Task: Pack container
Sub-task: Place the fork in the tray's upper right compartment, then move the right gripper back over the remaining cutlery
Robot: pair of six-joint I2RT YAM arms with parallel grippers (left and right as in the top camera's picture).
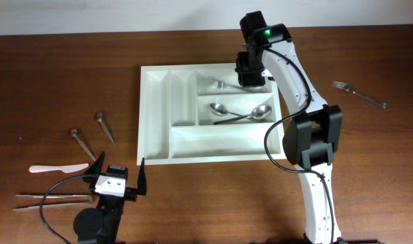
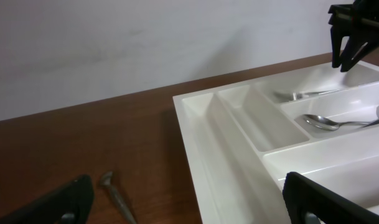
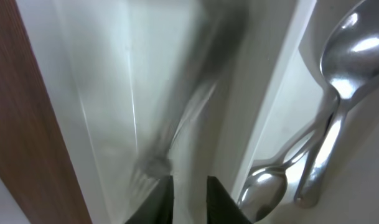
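Note:
The white container [image 1: 155, 122] lies mid-table, its rim [image 2: 195, 130] close in the left wrist view. My right gripper [image 1: 249, 80] hangs over its top long compartment. In the right wrist view the gripper [image 3: 189, 193] shows a narrow gap between its black fingers with nothing in it. A blurred fork [image 3: 189, 106] lies just below in that compartment, also visible overhead as the fork [image 1: 220, 85]. Two spoons [image 1: 243, 114] rest in the middle compartment. My left gripper [image 1: 121, 177] stands wide open and empty near the front edge, left of the container.
A loose fork [image 1: 359, 94] lies on the wood at the far right. Left of the container are two short metal utensils [image 1: 104, 126], a pale pink knife [image 1: 57, 168] and thin wooden sticks [image 1: 50, 198]. The right arm's black elbow joint stands beside the container's right edge.

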